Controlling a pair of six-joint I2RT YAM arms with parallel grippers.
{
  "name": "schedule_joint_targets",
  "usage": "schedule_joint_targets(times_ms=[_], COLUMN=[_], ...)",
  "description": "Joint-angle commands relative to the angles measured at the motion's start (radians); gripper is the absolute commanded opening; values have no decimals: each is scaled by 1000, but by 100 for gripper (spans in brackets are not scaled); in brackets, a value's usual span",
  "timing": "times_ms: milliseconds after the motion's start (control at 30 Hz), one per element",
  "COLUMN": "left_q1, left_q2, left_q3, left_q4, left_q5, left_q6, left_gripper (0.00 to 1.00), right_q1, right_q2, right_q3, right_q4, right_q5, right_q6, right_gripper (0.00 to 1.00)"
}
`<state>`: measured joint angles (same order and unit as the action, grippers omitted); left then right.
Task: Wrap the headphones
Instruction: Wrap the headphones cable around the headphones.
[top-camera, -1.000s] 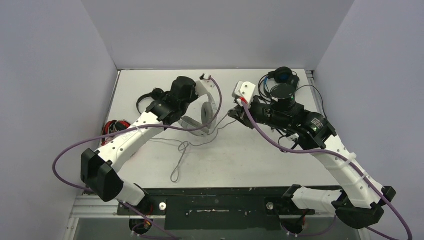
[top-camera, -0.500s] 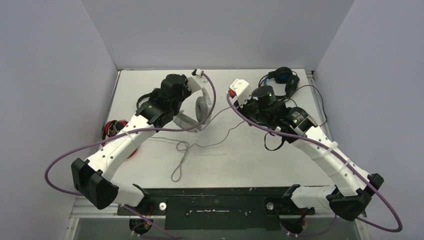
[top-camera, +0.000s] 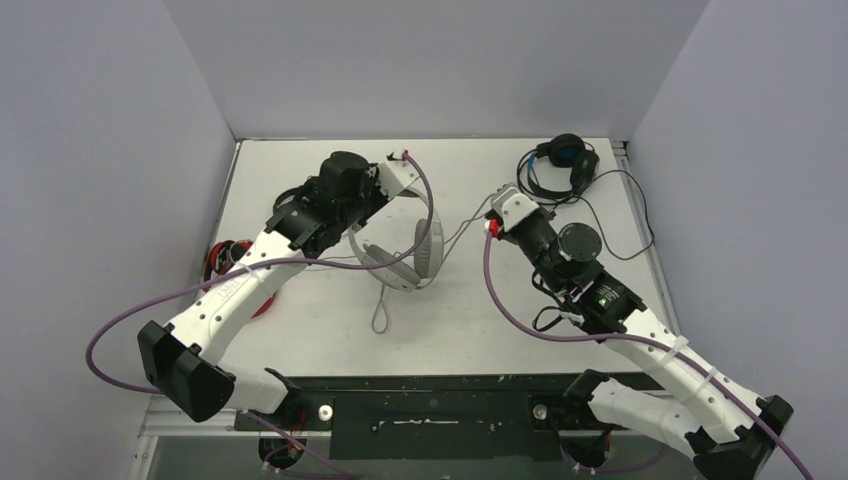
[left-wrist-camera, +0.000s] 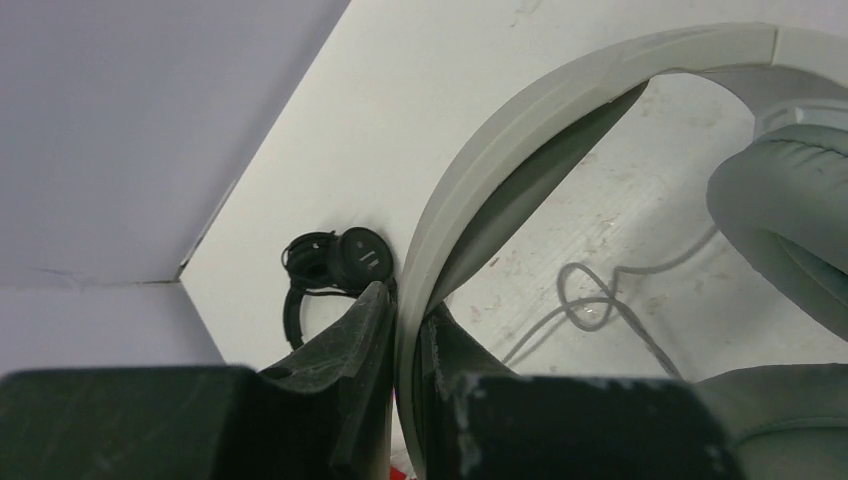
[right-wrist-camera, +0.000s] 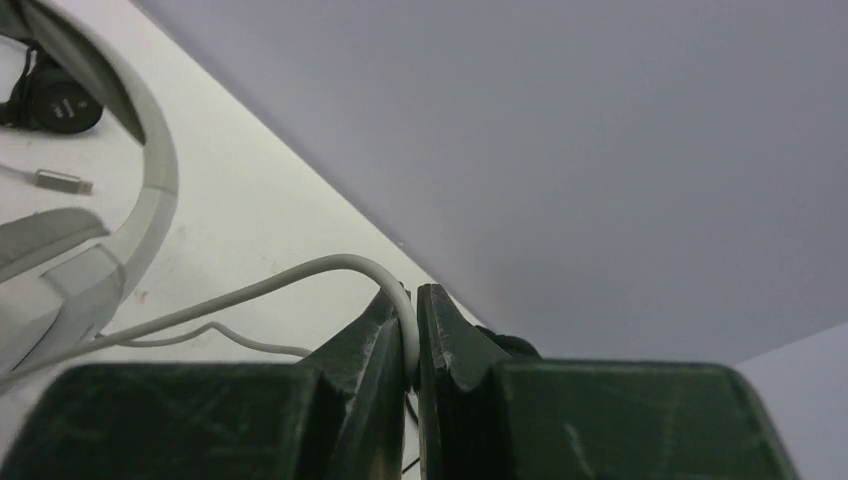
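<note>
My left gripper (top-camera: 368, 212) is shut on the headband (left-wrist-camera: 520, 130) of the white-grey headphones (top-camera: 400, 262), which hang tilted over the table's middle. Their grey ear cushion (left-wrist-camera: 790, 220) fills the right of the left wrist view. A thin grey cable (top-camera: 462, 228) runs from them to my right gripper (top-camera: 497, 212), which is shut on it (right-wrist-camera: 250, 290); a loop of it (top-camera: 380, 315) lies on the table. The small black headphones (left-wrist-camera: 335, 260) lie behind the left arm. At the back right sit the black-and-blue headphones (top-camera: 560, 160). The red-and-black headphones (top-camera: 225, 260) lie at the left edge, partly hidden by the arm.
Grey walls close in the white table (top-camera: 300, 165) on three sides. A silver plug (right-wrist-camera: 60, 182) lies near the small black headphones (right-wrist-camera: 60, 100). The black-and-blue set's dark cable (top-camera: 625, 215) trails along the right edge.
The right gripper has swung toward the back right, pulling the grey cable with it. The loop on the table has drawn shorter. The white-grey headphones have shifted slightly in the left gripper.
</note>
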<state>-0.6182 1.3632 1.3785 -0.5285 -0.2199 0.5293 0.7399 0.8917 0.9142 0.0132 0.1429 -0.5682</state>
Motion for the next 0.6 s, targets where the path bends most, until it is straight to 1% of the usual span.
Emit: schedule_joint_targets(times_ms=[0,67,133,200,300,400,500,567], left_q1=[14,14,14,14,12,11,7,3], left_q2=[-74,-97,-124,-148,-170,-186,-200,-209], left_q3=[99,110,111,111,112,111,113,118], left_q4=[1,-16,-22,-25,-8,65,146,193], left_q5=[179,231,312,412,550,609,634,632], left_q6=[-110,-143,-194,-243,-329,-498,-683,-791], left_gripper=[0,0,0,0,0,0,0,0], right_q1=[-56,-108,-174,-233,-290,-310,-330,-345], right_q2=[46,75,87,96,127,170,196,210], right_q3=[13,25,9,-25,-57,-69,-92,-121], right_q4=[248,255,301,385,480,539,613,690], right_q5=[22,0,-86,-194,-319,-414,-491,-557], right_q6=[-39,25,99,173,264,350,436,495], right_gripper=[0,0,0,0,0,0,2,9])
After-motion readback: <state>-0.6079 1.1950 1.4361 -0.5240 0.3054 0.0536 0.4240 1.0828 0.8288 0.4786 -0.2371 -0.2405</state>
